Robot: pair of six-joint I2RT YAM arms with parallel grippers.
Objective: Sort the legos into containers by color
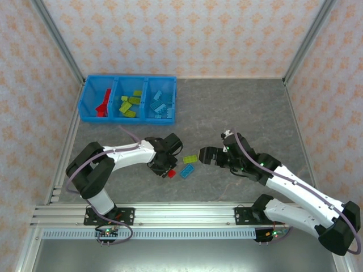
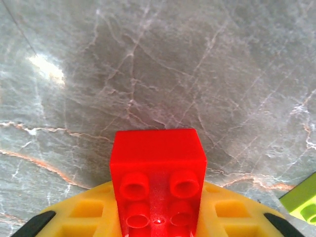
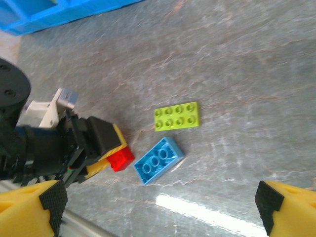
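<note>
The grey marbled surface (image 1: pixel 238 107) carries everything. The blue tray (image 1: pixel 86 102) sits in the upper left of the top view. Its left compartment holds red legos, the middle lime and the right light blue.

The step in hand looks like lifting a red piece for that left compartment. To do it well, raise it straight up before swinging toward the upper left. That keeps it from dragging the two loose bricks just beside it. It should cross the near wall of the tray high and be let go low inside.

The left tool (image 1: pixel 165 165), at lower centre of the top view, is clamped on the red brick. The right tool (image 1: pixel 204 154) hangs to the right of the loose bricks with its fingers spread wide and nothing between them. It would do best to wait there until the left arm has swung away.

The lime brick (image 3: pixel 177 116) lies flat, studs up. Its long axis runs almost level across the right wrist view, rising slightly to the right.

The light blue brick (image 3: pixel 159 160), below it, lies upside down, its long axis slanting from lower left to upper right.

The red brick (image 2: pixel 158 187) is stubby, with no clear long axis. Its round sockets or studs face the left wrist camera. Whether it is clear of the surface I cannot tell.
</note>
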